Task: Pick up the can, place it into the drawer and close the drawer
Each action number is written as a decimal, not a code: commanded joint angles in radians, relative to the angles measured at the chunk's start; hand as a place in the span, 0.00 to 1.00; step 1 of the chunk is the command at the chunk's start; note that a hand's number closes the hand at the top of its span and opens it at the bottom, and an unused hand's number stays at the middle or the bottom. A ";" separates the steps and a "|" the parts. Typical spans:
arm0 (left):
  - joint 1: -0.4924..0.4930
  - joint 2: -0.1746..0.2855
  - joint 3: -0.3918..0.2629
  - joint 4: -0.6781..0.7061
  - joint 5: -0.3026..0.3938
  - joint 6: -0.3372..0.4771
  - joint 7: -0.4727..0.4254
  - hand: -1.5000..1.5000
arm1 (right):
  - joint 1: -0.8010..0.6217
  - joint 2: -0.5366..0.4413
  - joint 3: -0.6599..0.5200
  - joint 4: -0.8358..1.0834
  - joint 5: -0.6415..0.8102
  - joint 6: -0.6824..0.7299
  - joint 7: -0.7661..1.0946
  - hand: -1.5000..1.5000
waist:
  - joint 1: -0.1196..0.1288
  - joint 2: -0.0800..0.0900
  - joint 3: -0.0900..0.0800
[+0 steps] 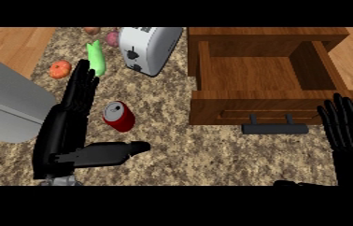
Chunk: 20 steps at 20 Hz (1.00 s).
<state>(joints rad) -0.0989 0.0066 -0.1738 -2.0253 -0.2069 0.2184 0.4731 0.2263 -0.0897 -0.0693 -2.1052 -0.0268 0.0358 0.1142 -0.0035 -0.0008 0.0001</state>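
A: Where is the can (118, 116)?
B: Left of the counter's (207, 155) middle, well apart from the drawer (255, 73), which is pulled open toward the right edge. The can looks upright, its top end facing up.
A: And the left hand (60, 131)?
B: Just beside the can on its left, fingers straight, thumb stuck out below it, holding nothing. The can sits in the crook between fingers and thumb. I can't tell whether they touch.
A: The right hand (338, 127)?
B: Open, resting at the right edge, near the drawer's handle (276, 128).
A: How will the can handle?
B: My guess is light, stiff, smooth metal, so slippery, and round enough to roll off if knocked over. Best taken round the middle of its side wall, fingers on one side and thumb opposite, not by the ends
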 commanded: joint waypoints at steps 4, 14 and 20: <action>-0.040 -0.006 0.038 0.168 0.029 0.007 -0.101 0.00 | 0.040 0.010 -0.034 0.031 -0.020 0.052 -0.074 0.00 | -0.002 0.001 0.000; 0.012 0.004 0.102 0.300 0.109 -0.018 -0.287 0.00 | 0.024 0.006 -0.097 0.032 -0.039 0.084 -0.056 0.00 | 0.001 0.000 0.000; 0.030 -0.006 0.077 0.375 0.077 0.036 -0.368 0.00 | 0.087 -0.002 -0.144 0.015 -0.075 0.152 -0.092 0.00 | -0.001 0.000 0.000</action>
<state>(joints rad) -0.0896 0.0064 -0.1042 -1.6852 -0.1257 0.2413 0.1594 0.2697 -0.0911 -0.1904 -2.0587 -0.0844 0.1512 0.0329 -0.0036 -0.0002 0.0000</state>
